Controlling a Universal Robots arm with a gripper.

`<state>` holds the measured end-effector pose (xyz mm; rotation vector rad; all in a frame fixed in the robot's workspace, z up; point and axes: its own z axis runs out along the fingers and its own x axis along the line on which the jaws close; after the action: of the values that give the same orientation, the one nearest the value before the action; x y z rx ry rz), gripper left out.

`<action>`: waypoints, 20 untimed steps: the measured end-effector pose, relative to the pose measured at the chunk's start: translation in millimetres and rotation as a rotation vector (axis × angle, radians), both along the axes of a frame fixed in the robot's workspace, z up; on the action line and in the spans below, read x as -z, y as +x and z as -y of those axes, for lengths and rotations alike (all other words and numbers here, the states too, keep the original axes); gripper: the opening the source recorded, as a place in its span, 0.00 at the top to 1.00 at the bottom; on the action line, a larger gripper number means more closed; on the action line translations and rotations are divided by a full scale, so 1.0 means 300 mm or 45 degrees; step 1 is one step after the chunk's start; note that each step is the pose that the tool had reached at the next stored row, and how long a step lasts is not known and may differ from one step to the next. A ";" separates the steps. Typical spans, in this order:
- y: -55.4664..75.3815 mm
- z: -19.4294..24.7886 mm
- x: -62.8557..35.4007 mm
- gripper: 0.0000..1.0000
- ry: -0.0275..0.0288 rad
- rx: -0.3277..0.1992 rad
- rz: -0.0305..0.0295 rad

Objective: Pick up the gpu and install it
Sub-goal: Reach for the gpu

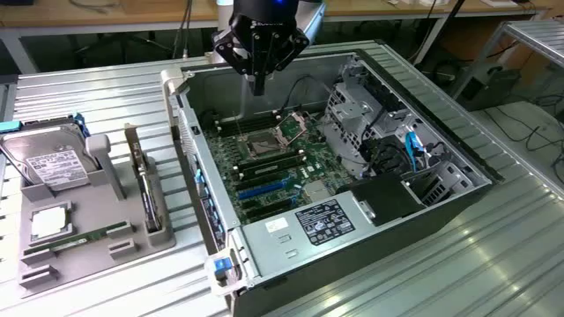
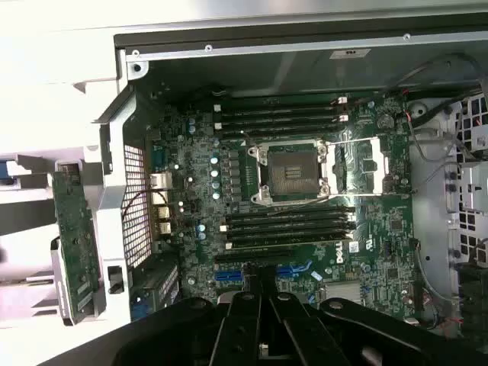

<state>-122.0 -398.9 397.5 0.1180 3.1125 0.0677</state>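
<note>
A: Quick check, where's the gpu?

B: The thin dark flat card w/ a silver metal bracket at one end (image 1: 145, 190) stands on its edge in a slot of the grey plastic holder tray (image 1: 97, 254). That's on the exterior view's left, just beside the case but outside it. Prob. kept upright so its top edge is free to pinch from above.

A: And the tool?

B: The black two-finger gripper (image 1: 257, 88) hangs above the far end of the open grey metal computer case (image 1: 181, 109), tips pointing straight down. Fingers are pressed together w/ nothing between them. It's well apart from the card.

A: So no pickup done?

B: Not yet, I'd say. The card sits untouched in its slot.

A: Why's the case lying flat?

B: Side panel's off, so the green motherboard (image 1: 282, 165) faces up and the blue expansion slots (image 1: 260, 192) can be reached from overhead. The wrist view looks right down on the square CPU socket (image 2: 293, 171).

A: Anything else in the tray?

B: A boxy silver hard drive w/ a white label (image 1: 44, 162) and a narrow green RAM stick (image 1: 79, 240), each in its own nest, apart from the card.
</note>
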 end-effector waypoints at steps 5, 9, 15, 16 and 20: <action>0.000 0.000 0.000 0.89 -0.0001 0.000 0.0000; 0.000 0.000 -0.001 0.89 -0.0001 0.000 -0.0001; -0.050 0.010 -0.001 0.89 -0.0002 0.000 0.0000; -0.063 0.012 -0.001 0.89 -0.0003 0.000 -0.0001; -0.135 0.028 -0.001 0.89 -0.0001 0.000 0.0001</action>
<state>-162.5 -407.3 397.6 0.1181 3.1124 0.0676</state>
